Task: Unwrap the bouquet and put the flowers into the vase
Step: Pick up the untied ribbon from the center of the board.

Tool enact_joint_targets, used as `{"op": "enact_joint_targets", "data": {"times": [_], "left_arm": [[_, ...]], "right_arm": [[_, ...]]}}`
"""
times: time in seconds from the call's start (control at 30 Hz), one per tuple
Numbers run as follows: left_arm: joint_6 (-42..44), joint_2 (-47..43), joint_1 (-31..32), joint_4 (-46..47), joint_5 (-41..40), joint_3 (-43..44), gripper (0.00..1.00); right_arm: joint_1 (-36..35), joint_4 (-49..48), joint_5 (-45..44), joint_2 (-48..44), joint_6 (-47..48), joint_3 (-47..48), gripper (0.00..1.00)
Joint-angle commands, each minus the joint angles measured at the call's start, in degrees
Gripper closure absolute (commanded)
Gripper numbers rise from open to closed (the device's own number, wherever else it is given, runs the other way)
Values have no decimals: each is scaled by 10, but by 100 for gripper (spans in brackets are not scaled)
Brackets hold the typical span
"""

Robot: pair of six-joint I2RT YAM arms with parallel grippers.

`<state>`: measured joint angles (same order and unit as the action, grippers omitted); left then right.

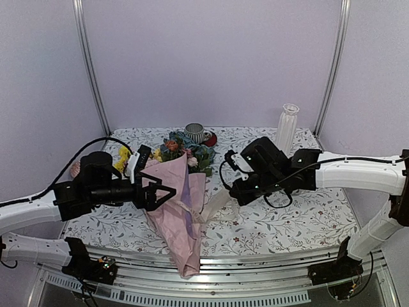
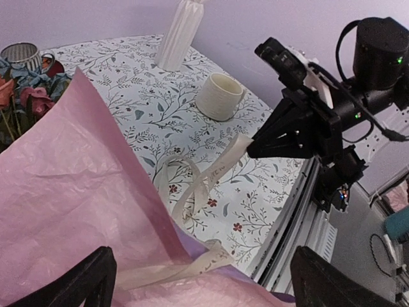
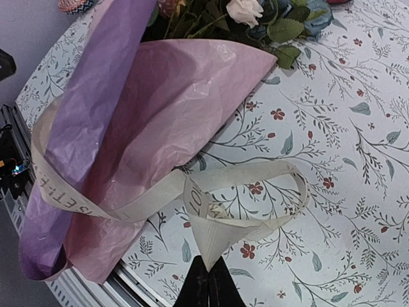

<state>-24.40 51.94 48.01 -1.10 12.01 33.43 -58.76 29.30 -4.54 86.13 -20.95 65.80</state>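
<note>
Nearest me, the pointed tail of the bouquet (image 1: pixel 182 217) hangs over the table's (image 1: pixel 287 224) front edge. Its long axis runs from that tail away toward the far side, where the flowers (image 1: pixel 185 152) fan out of the pink tissue paper (image 3: pixel 160 109). My left gripper (image 2: pixel 204 288) stands wide open and holds nothing. It sits right at the paper's left flank, with the sheet and a band of ribbon (image 3: pixel 214 224) lying between its fingers, so it is the arm nearer the bundle.

My right gripper (image 3: pixel 208 284) is pinched shut on the ribbon's free end, out to the right of the bouquet. From my jaws the ribbon loops loosely across the table and back around the paper, so I judge the untying pull should go rightward, across the bouquet's axis. Beyond my right arm sits the cream mug (image 2: pixel 219 96). Farther back are the striped cup (image 1: pixel 195 132) and the white vase (image 1: pixel 287 128), which stands upright at the far right, well apart from the flowers.
</note>
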Motion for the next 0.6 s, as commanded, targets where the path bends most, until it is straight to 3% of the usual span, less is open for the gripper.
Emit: {"op": "enact_joint_targets", "data": {"times": [0.0,0.17,0.57], "left_arm": [[31,29,45,11,-49,36,3],[48,59,83,32,-77,58,3],[79,129,89,122,-24,87,2]], "right_arm": [[-3,-41,17,-32,17,23,98],[-3,-91,57,-57,40,28,98],[-3,-138,139,-57,82,78,98]]}}
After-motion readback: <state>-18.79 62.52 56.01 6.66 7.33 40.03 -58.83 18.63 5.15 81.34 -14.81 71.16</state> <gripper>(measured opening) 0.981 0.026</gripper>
